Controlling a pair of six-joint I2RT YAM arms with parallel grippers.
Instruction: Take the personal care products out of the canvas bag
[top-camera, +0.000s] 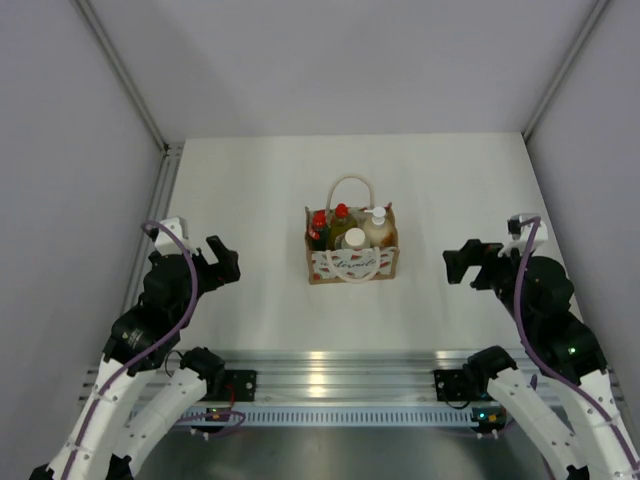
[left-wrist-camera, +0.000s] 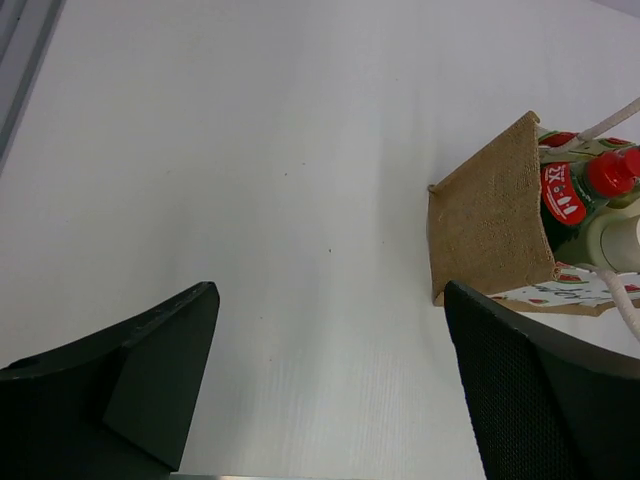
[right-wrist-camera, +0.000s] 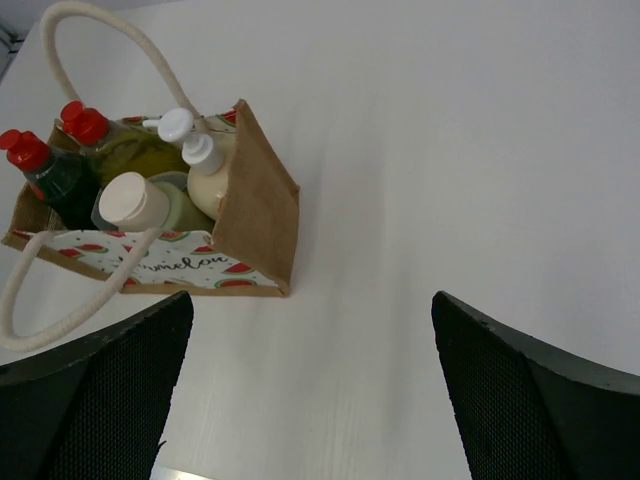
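view: top
arms: the left arm (top-camera: 150, 325) and right arm (top-camera: 555, 320) rise from the rail (top-camera: 330, 365), on the near side of the bag (top-camera: 352, 268).
left gripper (top-camera: 228, 264): left of the bag and well apart from it; jaws spread wide, nothing between them.
right gripper (top-camera: 456, 265): right of the bag and well apart from it; jaws spread just as wide, also bare.
bag: upright on the white table (top-camera: 250, 180), patterned panel towards the arms; one cream handle (top-camera: 350, 179) stands up in a loop on its far side.
in the bag: pump bottle (top-camera: 378, 230) at the right end; pale green bottle (top-camera: 354, 240) in the middle by the front panel, white cap up; yellow bottle (top-camera: 341, 222) behind it, red cap; dark green bottle (top-camera: 318, 232) at the left end, red cap. All four tops show above the rim.

view: left wrist
left fingers (left-wrist-camera: 150, 380): two dark fingers in the bottom corners, far apart, only bare table between them.
bag: its burlap end wall faces this camera, above the right-hand finger and clear of it; the dark green bottle with a red label shows over that wall.

view: right wrist
right fingers (right-wrist-camera: 100, 400): in the bottom corners, far apart, with bare table between.
bag: up and left of the fingers, not touched; brown end wall nearest, watermelon-print panel to its left. The pump bottle leans against that end wall, the pale green bottle beside it, and the two red-capped bottles towards the other end.
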